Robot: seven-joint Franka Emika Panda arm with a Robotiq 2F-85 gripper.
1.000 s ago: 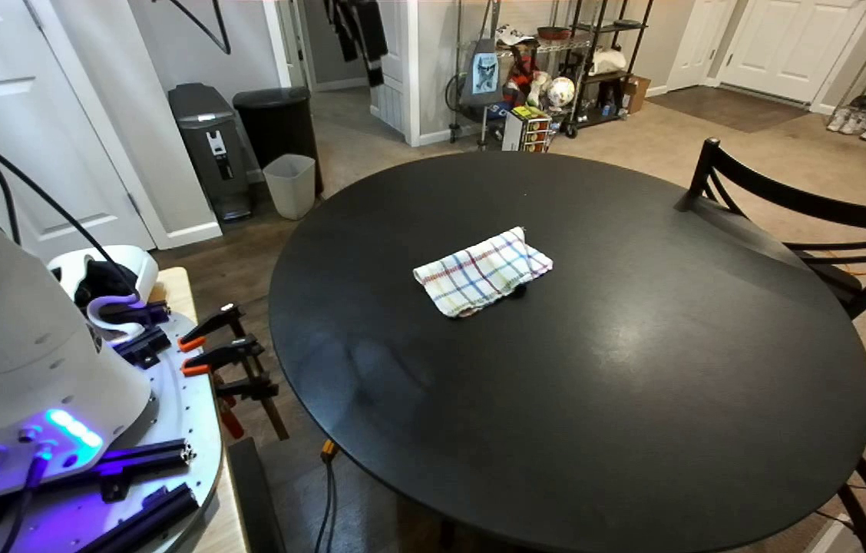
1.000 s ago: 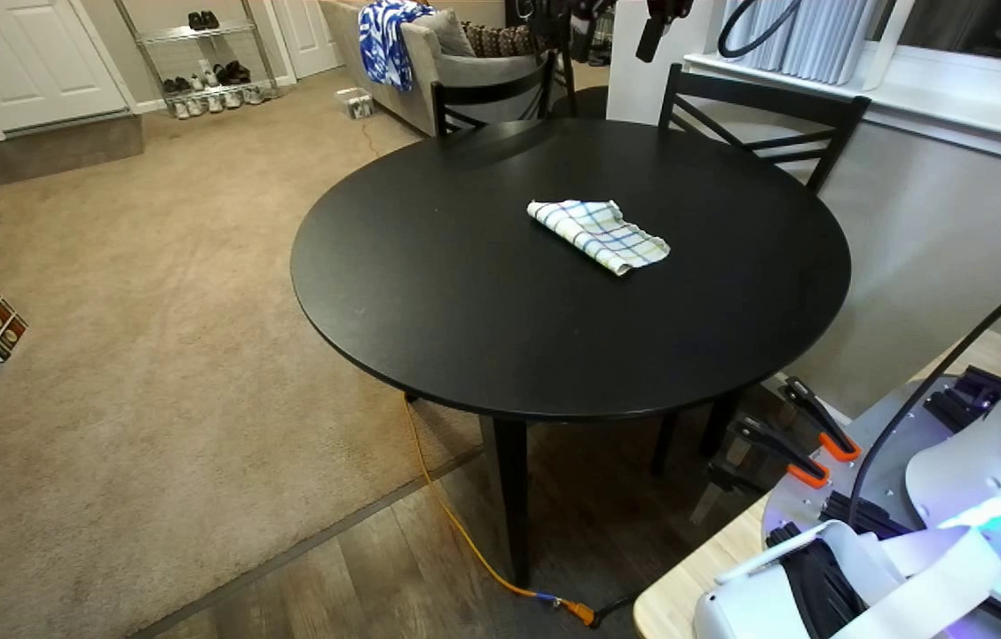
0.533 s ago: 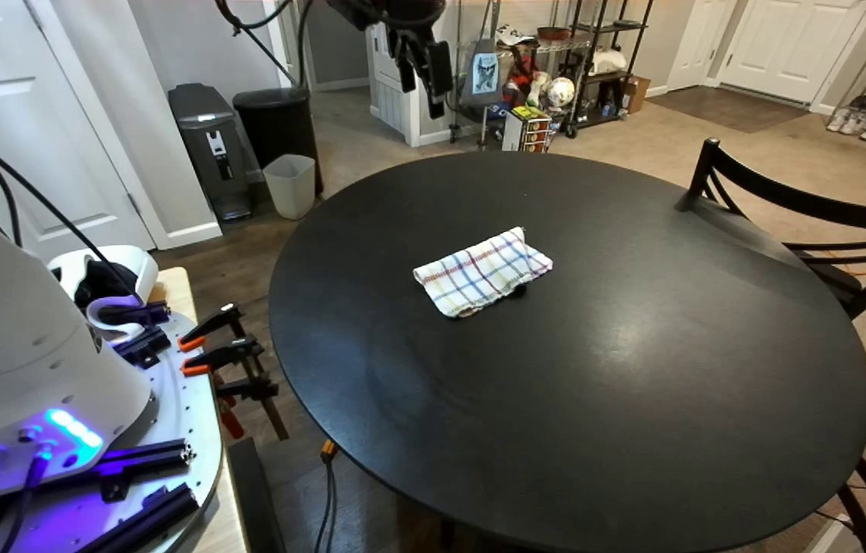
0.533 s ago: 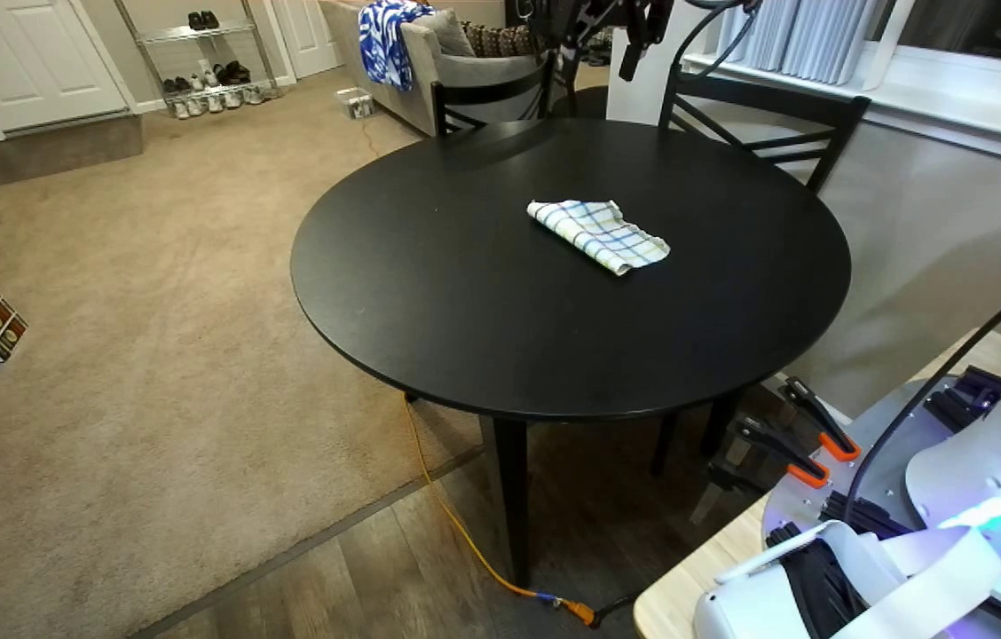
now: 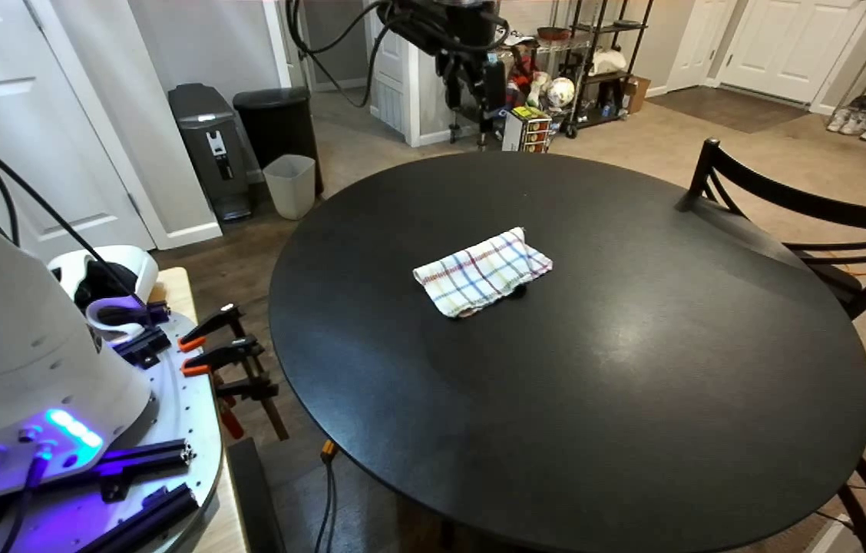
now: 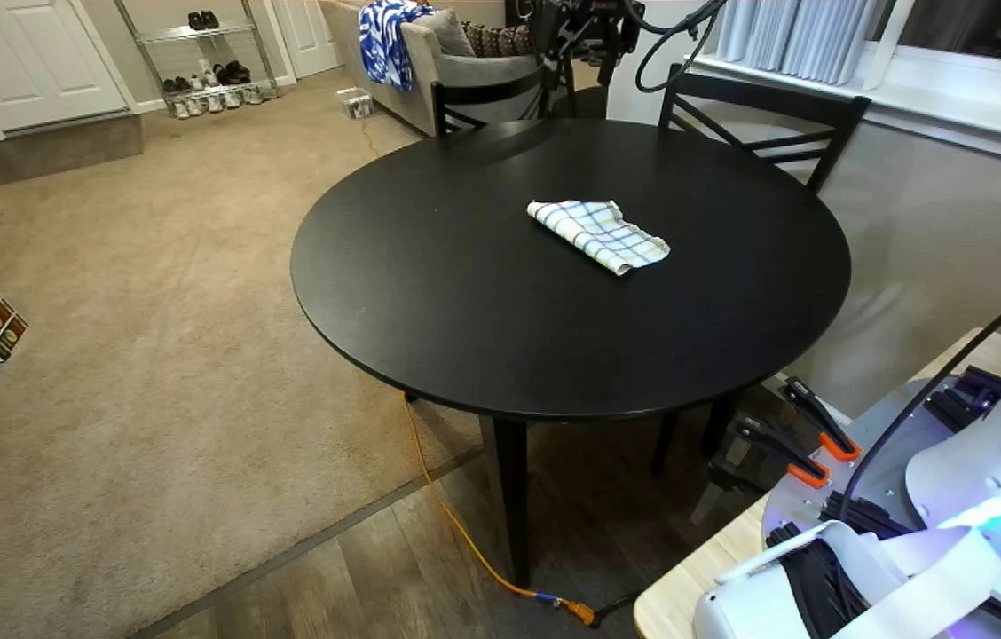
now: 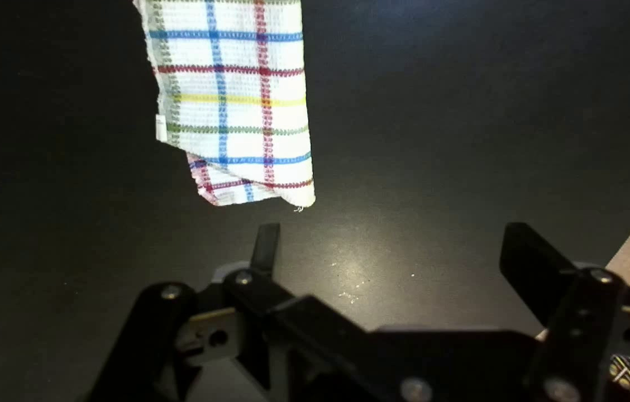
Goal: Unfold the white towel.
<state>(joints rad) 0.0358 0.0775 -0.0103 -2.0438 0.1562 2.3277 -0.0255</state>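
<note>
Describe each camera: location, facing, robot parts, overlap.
Wrist view: on wrist, facing down at towel and table; open tool at bottom.
Exterior view: high, facing down across table toward bins and box; base lower left, tool top.
Exterior view: high, facing down across table toward sofa; base lower right, tool top.
Both exterior views share table, towel, base, tool.

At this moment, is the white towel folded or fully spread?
Folded. In the wrist view, the white towel shows an upper layer lying over another, whose edge peeks out from beneath it.

Hand (image 7: 392, 229) aloft — fingers (image 7: 528, 269) spread wide.
</note>
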